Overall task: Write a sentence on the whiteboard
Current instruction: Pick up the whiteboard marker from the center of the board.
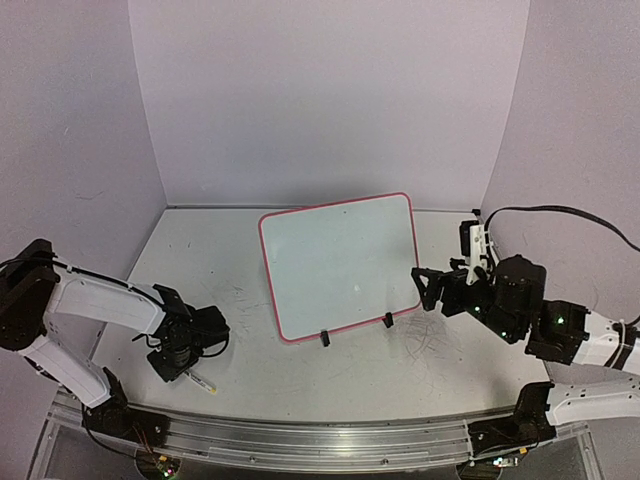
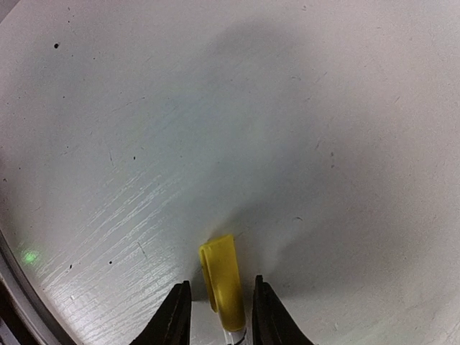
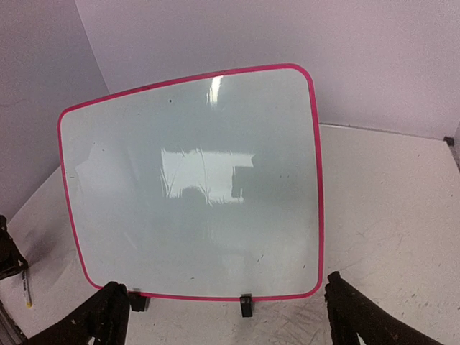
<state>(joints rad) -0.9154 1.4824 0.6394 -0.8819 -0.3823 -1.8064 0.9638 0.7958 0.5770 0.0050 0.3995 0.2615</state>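
1. Left wrist view first: my left gripper (image 2: 221, 320) is down on the scratched tabletop (image 2: 215, 108) at the near left. Its jaws stand narrow, one on each side of a yellow-capped marker (image 2: 221, 277) lying between them. Whether they actually pinch it, I cannot tell.
2. So I judge the step in hand to be picking up the marker; nothing is written.
3. Over to the middle: the whiteboard (image 1: 340, 265) stands well apart from that hand, propped on its two black clip feet (image 1: 324, 338) and leaning back toward the far wall. Its face is blank, with no sentence on it.
4. On the right, my right gripper (image 1: 430, 288) hangs just beside the board's right rim, jaws wide and holding nothing.
5. Next, I reckon, I need a firm, square hold on the marker before lifting. The cap looks to be on, so it must come off before the tip meets the board. The right hand is well placed to pull it or to steady the rim.
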